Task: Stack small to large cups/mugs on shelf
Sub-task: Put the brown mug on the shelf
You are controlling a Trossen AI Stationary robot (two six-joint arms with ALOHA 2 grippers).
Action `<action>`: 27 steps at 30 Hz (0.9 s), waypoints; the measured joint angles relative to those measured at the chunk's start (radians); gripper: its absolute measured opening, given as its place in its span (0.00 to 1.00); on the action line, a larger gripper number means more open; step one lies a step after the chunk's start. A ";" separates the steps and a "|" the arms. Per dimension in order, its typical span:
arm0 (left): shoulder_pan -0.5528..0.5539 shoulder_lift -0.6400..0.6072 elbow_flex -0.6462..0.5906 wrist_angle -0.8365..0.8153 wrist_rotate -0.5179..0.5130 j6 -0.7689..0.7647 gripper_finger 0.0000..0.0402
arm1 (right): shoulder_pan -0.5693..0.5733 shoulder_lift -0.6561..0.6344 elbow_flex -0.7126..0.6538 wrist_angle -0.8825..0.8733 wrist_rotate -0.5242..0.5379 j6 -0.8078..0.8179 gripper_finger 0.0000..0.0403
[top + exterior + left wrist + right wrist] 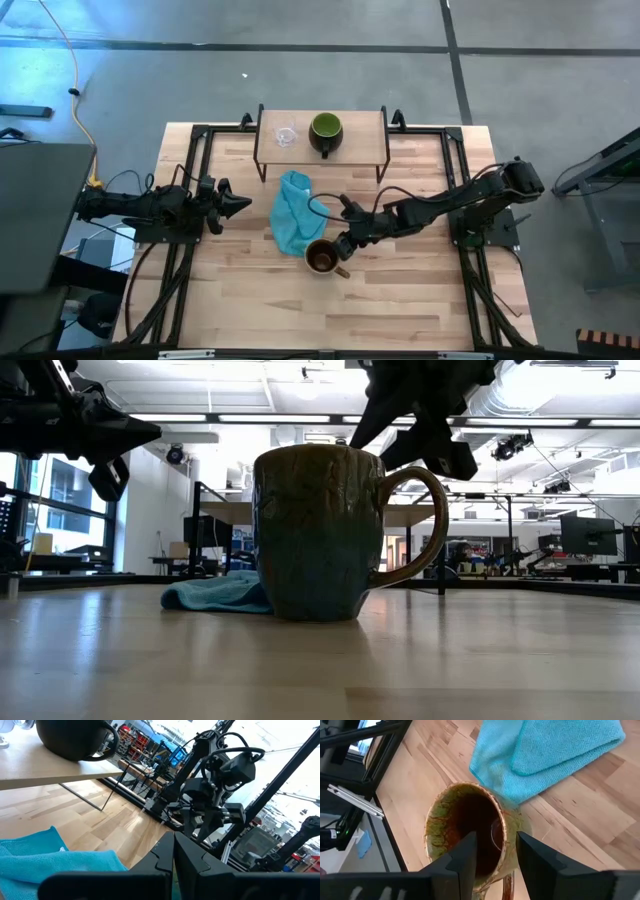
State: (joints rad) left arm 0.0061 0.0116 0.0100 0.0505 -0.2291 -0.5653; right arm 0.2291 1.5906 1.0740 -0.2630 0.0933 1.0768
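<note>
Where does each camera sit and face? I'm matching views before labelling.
High: overhead, facing down; both arms, shelf, olive-tan mug.
Low: tabletop height, facing the olive-tan mug; arms above.
Left wrist: shut left gripper, facing the right arm.
Right wrist: open right gripper over the mug.
Shared: teal cloth.

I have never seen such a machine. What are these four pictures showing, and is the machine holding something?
It is a robot with two dark arms at a wooden table. One picture looks down from above, one looks level from table height, and two come from cameras on the arms' wrists. On the small shelf stand a clear glass cup and a dark mug with green inside. On the table lie a teal cloth and an olive-tan mug. The right gripper is open, both fingers still above that mug's rim; nothing is lifted yet. The left gripper waits at the left, shut and empty.
</note>
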 joint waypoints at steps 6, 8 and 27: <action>0.000 0.000 0.000 0.000 0.000 -0.008 0.00 | 0.000 0.000 0.000 -0.003 -0.024 0.026 0.32; 0.000 0.000 0.000 0.000 -0.001 -0.013 0.00 | 0.000 0.000 0.000 -0.003 -0.028 0.033 0.32; 0.000 0.000 0.000 0.000 -0.001 -0.020 0.00 | 0.007 0.119 0.335 -0.430 -0.013 0.057 0.32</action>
State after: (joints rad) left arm 0.0062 0.0113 0.0101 0.0507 -0.2298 -0.5850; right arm 0.2359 1.7097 1.4095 -0.6931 0.0800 1.1334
